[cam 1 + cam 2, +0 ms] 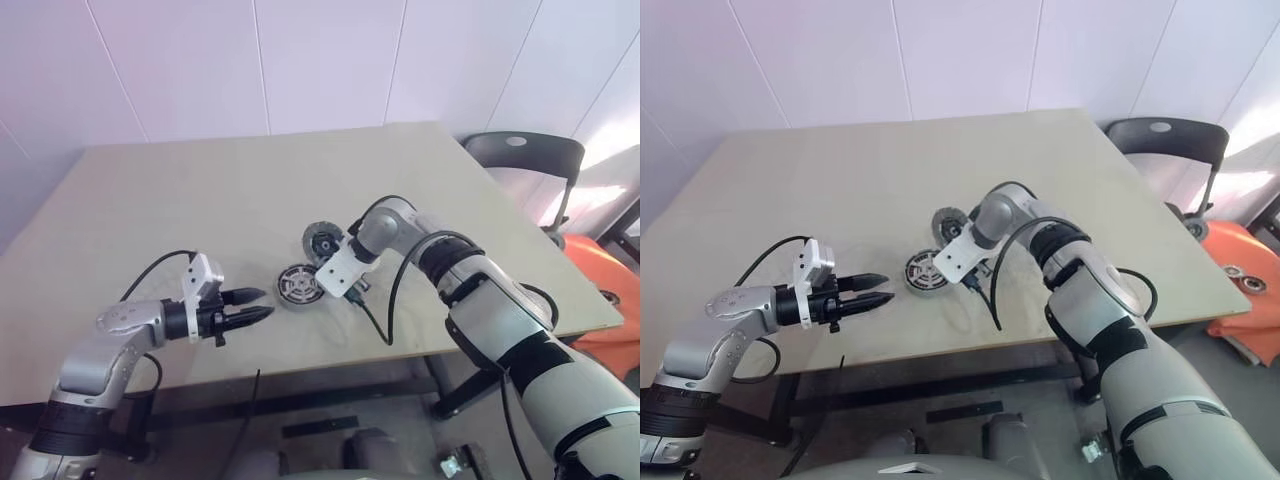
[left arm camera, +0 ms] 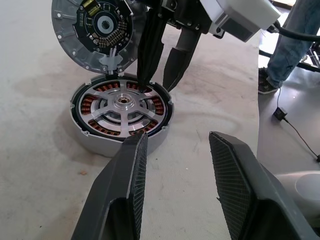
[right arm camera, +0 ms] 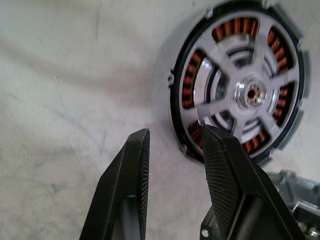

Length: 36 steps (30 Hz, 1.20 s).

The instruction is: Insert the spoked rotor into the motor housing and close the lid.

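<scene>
The motor housing point(image 2: 85, 135) sits on the table with the spoked rotor point(image 2: 121, 106) lying inside it, copper windings showing between the spokes. Just beyond it lies the lid point(image 2: 95, 30), its dark inner face with a circuit board turned up. My right gripper point(image 2: 156, 84) points down at the housing's right rim. It is open and empty, one fingertip point(image 3: 212, 145) over the rim and the other finger over the table beside it. My left gripper point(image 1: 268, 304) hovers open a short way before the housing point(image 1: 298, 285), pointing at it and holding nothing.
The beige table point(image 1: 200, 200) has its front edge close behind my left arm. A dark chair point(image 1: 525, 150) stands at the far right corner, and an orange object point(image 1: 610, 290) is on the right. A person's legs point(image 2: 295, 40) stand off to the side.
</scene>
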### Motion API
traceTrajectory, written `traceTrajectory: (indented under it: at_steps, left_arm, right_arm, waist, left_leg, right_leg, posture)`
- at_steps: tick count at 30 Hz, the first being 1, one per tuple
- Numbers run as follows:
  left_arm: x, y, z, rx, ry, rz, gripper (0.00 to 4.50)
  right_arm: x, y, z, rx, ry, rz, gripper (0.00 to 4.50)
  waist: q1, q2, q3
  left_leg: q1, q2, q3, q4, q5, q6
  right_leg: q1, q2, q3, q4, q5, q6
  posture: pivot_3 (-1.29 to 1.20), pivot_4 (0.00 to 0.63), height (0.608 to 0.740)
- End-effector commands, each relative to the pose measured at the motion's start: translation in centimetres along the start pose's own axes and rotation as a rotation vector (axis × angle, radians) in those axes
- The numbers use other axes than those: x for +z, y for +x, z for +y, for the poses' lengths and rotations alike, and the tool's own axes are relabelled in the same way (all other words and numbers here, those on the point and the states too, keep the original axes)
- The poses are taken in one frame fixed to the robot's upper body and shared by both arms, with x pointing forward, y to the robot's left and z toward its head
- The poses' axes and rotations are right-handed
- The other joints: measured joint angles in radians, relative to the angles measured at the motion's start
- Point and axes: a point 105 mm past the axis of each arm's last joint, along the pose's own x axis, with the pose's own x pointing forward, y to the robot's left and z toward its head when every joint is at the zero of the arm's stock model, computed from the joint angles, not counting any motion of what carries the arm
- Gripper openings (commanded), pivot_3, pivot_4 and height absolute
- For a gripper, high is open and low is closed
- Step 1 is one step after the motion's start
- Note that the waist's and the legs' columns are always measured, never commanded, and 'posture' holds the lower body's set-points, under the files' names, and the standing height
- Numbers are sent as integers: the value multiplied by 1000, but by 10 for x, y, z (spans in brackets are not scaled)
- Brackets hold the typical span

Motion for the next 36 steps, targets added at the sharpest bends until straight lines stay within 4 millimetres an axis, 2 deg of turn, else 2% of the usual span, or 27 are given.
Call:
traceTrajectory:
  at_steps: [1, 6, 9, 11, 22, 27, 32, 36]
  left_arm:
    - [12, -2, -1, 2, 36, -30, 2105]
    - [12, -1, 0, 4, 37, -36, 2105]
    - [12, -2, 0, 7, 36, -35, 2105]
    - [11, -2, 0, 8, 35, -34, 2105]
    - [11, -2, 0, 8, 36, -33, 2105]
    - [11, 0, 2, 7, 37, -36, 2105]
    - [12, 3, 2, 2, 38, -41, 2105]
    - [11, 6, 3, -7, 37, -44, 2105]
  right_arm:
    - [20, -6, -16, -35, -66, -63, 1663]
    - [18, -3, -16, -40, -63, -49, 1663]
    - [17, -2, -17, -53, -52, -50, 1080]
    - [17, -3, -18, -63, -47, -51, 491]
    - [19, -3, -22, -70, -30, -56, 491]
    - [15, -7, -20, -10, 59, -30, 491]
    - [5, -15, -3, 124, 210, 1, 491]
    - [-7, -29, 11, 192, 269, 68, 491]
  waist:
    - [1, 0, 0]
    - [1, 0, 0]
    - [0, 0, 0]
    - [-1, 0, 0]
    - [1, 0, 0]
    - [2, 0, 0]
    - [7, 0, 0]
    - [16, 0, 0]
  left_leg:
    - [0, 0, 0, 0, 0, 0]
    - [0, 0, 0, 0, 0, 0]
    - [0, 0, 0, 0, 0, 0]
    - [0, 0, 0, 0, 0, 0]
    - [0, 0, 0, 0, 0, 0]
    - [0, 0, 0, 1, 0, 0]
    - [-1, -1, 0, 1, 0, 0]
    - [-2, -2, -1, 1, 0, 0]
  right_leg:
    - [0, 0, 0, 0, 0, 0]
    - [0, 0, 0, 0, 0, 0]
    - [0, 0, 0, 0, 0, 0]
    - [0, 0, 0, 1, 0, 0]
    - [0, 0, 0, 1, 0, 0]
    - [0, 0, 0, 2, 0, 0]
    - [0, 0, -1, 1, 0, 0]
    - [0, -1, -1, 0, 0, 0]
  posture:
    - [0, 0, 740]
    - [0, 0, 740]
    - [0, 0, 740]
    - [0, 0, 740]
    - [0, 0, 740]
    - [0, 0, 740]
    - [0, 0, 740]
    - [0, 0, 740]
